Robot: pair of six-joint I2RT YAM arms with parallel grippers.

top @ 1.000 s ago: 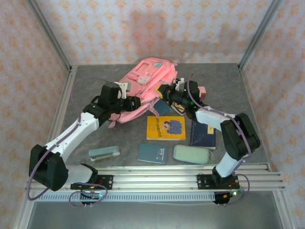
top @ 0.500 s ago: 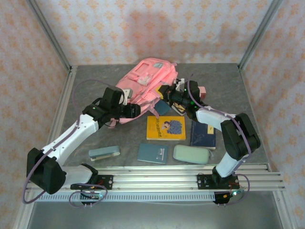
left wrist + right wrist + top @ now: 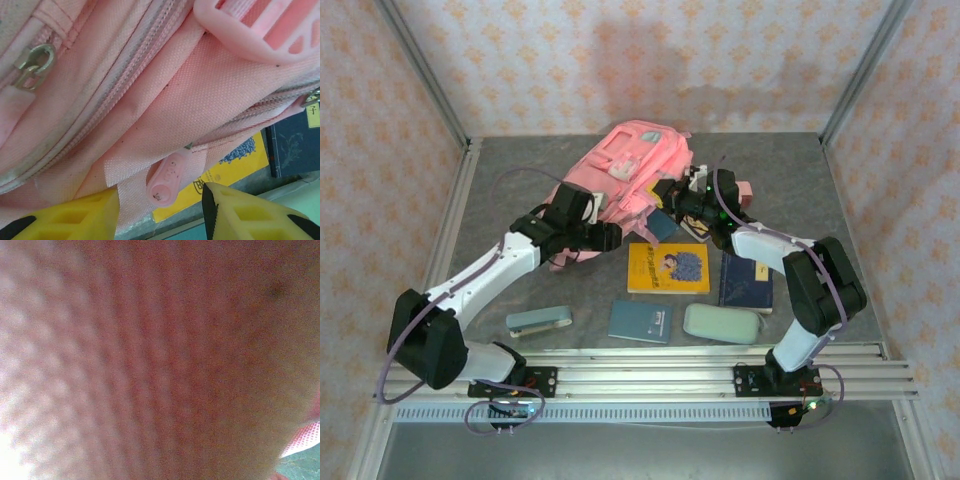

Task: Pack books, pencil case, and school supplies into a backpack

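Fingers (image 3: 80, 215) of my left gripper (image 3: 159, 207) stand spread in the left wrist view. A pink zip pull (image 3: 167, 177) hangs in the gap between them and touches neither. Behind it is the woven pink fabric of the backpack (image 3: 165, 100), crossed by zip lines.

From above, I see the backpack lying flat on the table (image 3: 520, 180), at about 12 o'clock from the middle. The left gripper is at its 6 o'clock edge. My right gripper (image 3: 665, 192) sits at the backpack's 3 o'clock edge with its jaws pressed together. The right wrist view is a blur of pink weave right against the lens, so I cannot tell whether any fabric is pinched.

At the table's middle lies the yellow book (image 3: 667, 268), at 6 o'clock from the backpack. Around that book I see a navy book (image 3: 746, 281) at 3 o'clock, the pencil case (image 3: 720, 323) at 5 o'clock, a teal notebook (image 3: 639, 321) at 7 o'clock, and the stapler (image 3: 538, 321) farther off at 8 o'clock. A pink sharpener (image 3: 746, 190) stands at 3 o'clock from the right gripper.
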